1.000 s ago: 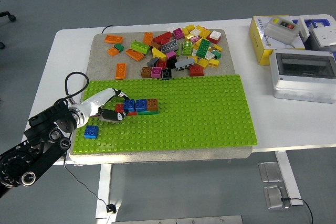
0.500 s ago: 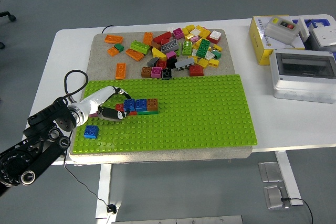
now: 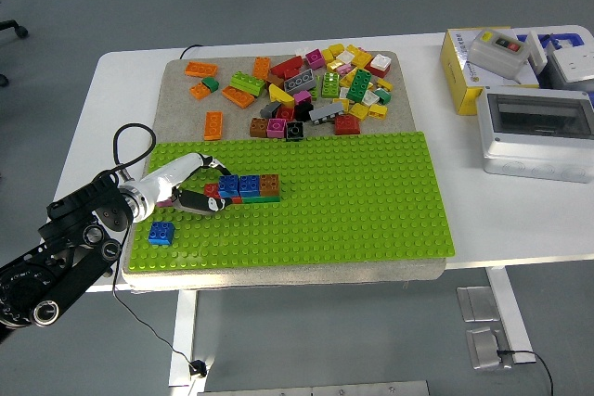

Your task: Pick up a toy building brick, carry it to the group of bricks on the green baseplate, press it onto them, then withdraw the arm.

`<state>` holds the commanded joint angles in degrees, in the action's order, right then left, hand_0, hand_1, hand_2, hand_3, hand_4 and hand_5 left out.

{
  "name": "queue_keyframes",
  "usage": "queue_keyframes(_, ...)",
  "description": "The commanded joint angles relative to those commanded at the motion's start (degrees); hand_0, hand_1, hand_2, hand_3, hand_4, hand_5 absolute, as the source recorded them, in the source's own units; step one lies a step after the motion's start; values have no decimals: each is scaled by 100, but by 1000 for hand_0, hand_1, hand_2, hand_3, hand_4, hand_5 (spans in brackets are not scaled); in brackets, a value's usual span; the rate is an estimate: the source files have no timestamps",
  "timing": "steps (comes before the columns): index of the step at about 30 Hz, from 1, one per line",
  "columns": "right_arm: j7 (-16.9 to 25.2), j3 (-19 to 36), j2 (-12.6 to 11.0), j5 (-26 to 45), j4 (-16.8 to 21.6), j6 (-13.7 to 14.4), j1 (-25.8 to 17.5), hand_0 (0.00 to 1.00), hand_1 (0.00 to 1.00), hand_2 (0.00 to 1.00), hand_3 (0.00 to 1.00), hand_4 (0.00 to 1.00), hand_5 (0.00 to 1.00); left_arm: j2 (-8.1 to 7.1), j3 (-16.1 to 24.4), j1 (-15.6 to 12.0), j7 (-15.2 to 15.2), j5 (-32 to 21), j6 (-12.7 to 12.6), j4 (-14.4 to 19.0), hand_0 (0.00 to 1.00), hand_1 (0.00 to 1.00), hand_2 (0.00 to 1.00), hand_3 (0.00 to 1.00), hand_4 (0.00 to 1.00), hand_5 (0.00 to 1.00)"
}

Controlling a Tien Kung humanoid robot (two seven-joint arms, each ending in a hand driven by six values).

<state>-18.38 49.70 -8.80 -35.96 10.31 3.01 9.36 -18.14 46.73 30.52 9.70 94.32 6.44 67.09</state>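
Baseplate [image 3: 353, 192], green, covers the near half of the mat; I see the brick group [image 3: 249, 187] at its left part. Left hand [image 3: 190, 190] sits at the group's left end, fingers curled around a small red brick [image 3: 212, 190] touching the group. I judge pressing under way; withdrawal remains. Open plate lies toward the right edge, one loose blue brick [image 3: 161, 233] near the group
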Motion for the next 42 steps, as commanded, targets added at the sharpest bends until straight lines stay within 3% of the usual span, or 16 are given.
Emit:
queue_keyframes(1,1,-2,-1,2,0,-1,-1,707,643,596,788,643,998,-9,34,-10,-21,13,-24,42,998,955,953,775,763,297)
queue_keyframes(2,1,-3,-3,3,0,-1,-3,707,643,595,787,643,998,-22,82,-27,-44,40,-55,112,998,962,981,857,787,334)
queue_keyframes(6,6,-12,-12,9,0,-1,-5,707,643,595,787,643,998,-105,297,-128,-64,178,-136,470,998,962,981,857,787,334)
queue_keyframes(7,7,-15,-14,14,0,-1,-7,707,643,592,787,643,998,-135,359,-168,-41,225,-139,587,998,961,972,755,807,372)
queue_keyframes(12,12,-8,-30,16,0,0,-15,707,643,592,787,643,998,-262,433,-324,167,400,-44,1111,998,961,972,755,807,372)
queue_keyframes(15,5,17,-33,-16,0,-5,-16,708,644,592,788,644,998,-273,390,-363,235,440,5,1254,998,955,967,718,816,386)
queue_keyframes(32,-1,35,-18,-43,0,-8,-25,707,643,593,787,643,998,-253,137,-365,230,489,7,906,998,967,967,713,823,413)
queue_keyframes(42,4,39,-19,-34,0,-8,-20,707,641,593,787,642,998,-270,109,-411,288,469,73,966,998,968,967,710,828,425)
